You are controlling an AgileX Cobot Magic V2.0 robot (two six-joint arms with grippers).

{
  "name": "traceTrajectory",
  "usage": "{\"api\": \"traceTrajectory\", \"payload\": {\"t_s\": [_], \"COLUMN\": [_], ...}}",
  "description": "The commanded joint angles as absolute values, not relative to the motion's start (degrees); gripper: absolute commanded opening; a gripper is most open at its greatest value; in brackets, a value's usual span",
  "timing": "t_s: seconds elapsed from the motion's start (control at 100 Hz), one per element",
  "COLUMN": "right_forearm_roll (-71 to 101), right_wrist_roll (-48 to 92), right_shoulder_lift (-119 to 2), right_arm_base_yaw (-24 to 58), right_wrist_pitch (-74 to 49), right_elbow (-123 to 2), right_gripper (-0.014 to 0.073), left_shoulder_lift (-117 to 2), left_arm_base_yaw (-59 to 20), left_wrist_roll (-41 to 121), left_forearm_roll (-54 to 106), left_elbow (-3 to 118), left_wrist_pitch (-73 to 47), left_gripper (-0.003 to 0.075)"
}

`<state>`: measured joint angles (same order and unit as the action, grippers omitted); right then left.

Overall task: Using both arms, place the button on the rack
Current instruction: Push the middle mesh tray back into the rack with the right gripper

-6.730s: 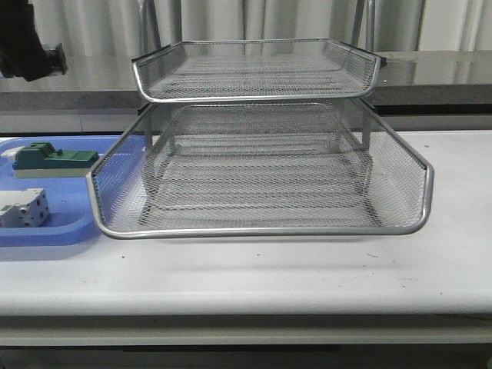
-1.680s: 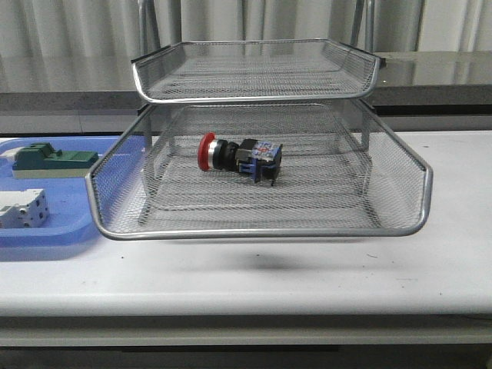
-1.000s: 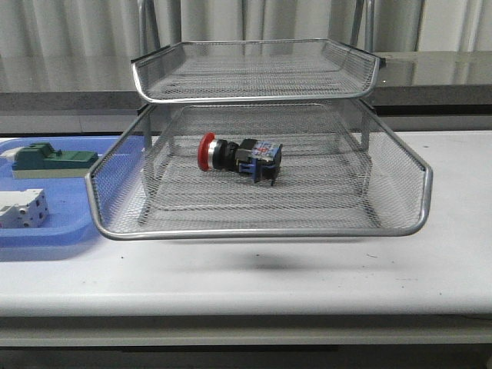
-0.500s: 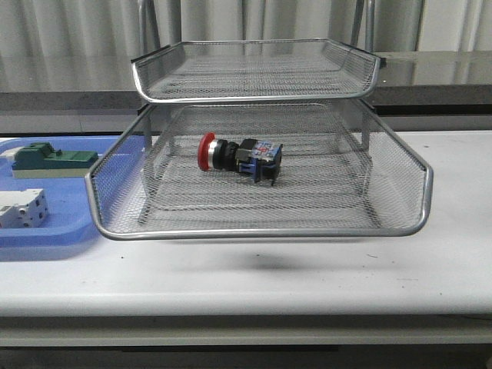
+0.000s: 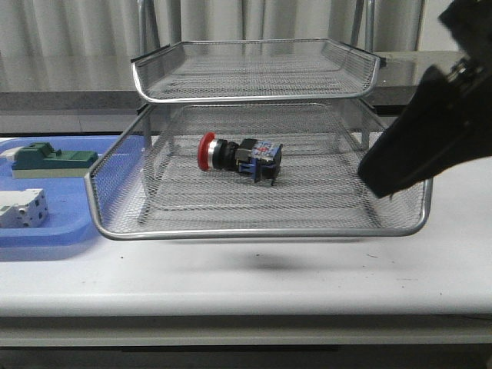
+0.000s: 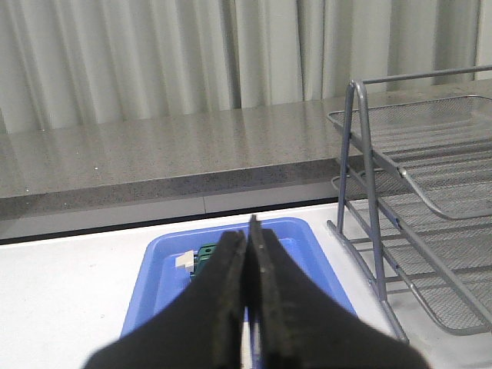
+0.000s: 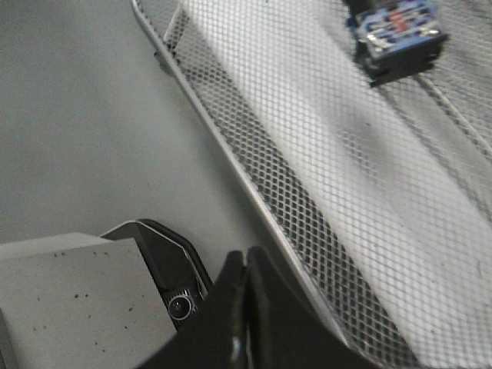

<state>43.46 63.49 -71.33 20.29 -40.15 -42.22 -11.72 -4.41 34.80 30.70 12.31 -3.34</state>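
The button, with red head, black body and blue-black block, lies on its side in the pulled-out lower tray of the silver wire-mesh rack. Its blue block also shows in the right wrist view. My right gripper is shut and empty, over the tray's front right corner, well right of the button; in its wrist view the gripper hangs above the tray's front rim. My left gripper is shut and empty well in front of the blue tray, out of the front view.
A flat blue plastic tray lies left of the rack and holds a green block and a white-grey terminal block. The rack's upper tray overhangs the lower one. In the left wrist view the rack's frame stands right of the blue tray.
My right arm has come into the front view from the right, over the tray's front right corner. The button and the rack have not moved.
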Motion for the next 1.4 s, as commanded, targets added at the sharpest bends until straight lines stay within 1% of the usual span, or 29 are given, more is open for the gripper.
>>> {"api": "traceTrajectory", "payload": {"t_s": [0.0, 0.18, 0.3, 0.49, 0.74, 0.87, 1.17, 1.39], "right_forearm_roll": [43.2, 42.7, 42.6, 42.5, 41.2, 40.2, 39.9, 39.9], "right_wrist_roll": [64.2, 64.2, 64.2, 64.2, 64.2, 64.2, 64.1, 63.4], "right_shoulder_lift": [-73.1, -78.3, -81.4, -85.3, -89.8, -92.4, -97.6, -97.9], "right_arm_base_yaw": [24.2, 29.5, 31.4, 31.9, 31.8, 30.5, 24.5, 23.2], "right_wrist_pitch": [-36.1, -33.1, -29.9, -25.6, -20.6, -19.4, -19.4, -19.9], "right_elbow": [-43.9, -43.9, -43.9, -44.6, -49.7, -53.1, -61.5, -63.1], "right_gripper": [-0.0067, -0.0067, -0.0067, -0.0067, -0.0067, -0.0067, -0.0067, -0.0067], "left_shoulder_lift": [-12.3, -12.3, -12.3, -12.3, -12.3, -12.3, -12.3, -12.3], "left_arm_base_yaw": [-4.3, -4.3, -4.3, -4.3, -4.3, -4.3, -4.3, -4.3], "left_wrist_roll": [34.1, 34.1, 34.1, 34.1, 34.1, 34.1, 34.1, 34.1], "left_forearm_roll": [31.4, 31.4, 31.4, 31.4, 31.4, 31.4, 31.4, 31.4], "left_elbow": [13.9, 13.9, 13.9, 13.9, 13.9, 13.9, 13.9, 13.9], "left_wrist_pitch": [0.7, 0.7, 0.7, 0.7, 0.7, 0.7, 0.7, 0.7], "left_gripper": [-0.002, -0.002, -0.002, -0.002, -0.002, -0.002, -0.002, -0.002]}}
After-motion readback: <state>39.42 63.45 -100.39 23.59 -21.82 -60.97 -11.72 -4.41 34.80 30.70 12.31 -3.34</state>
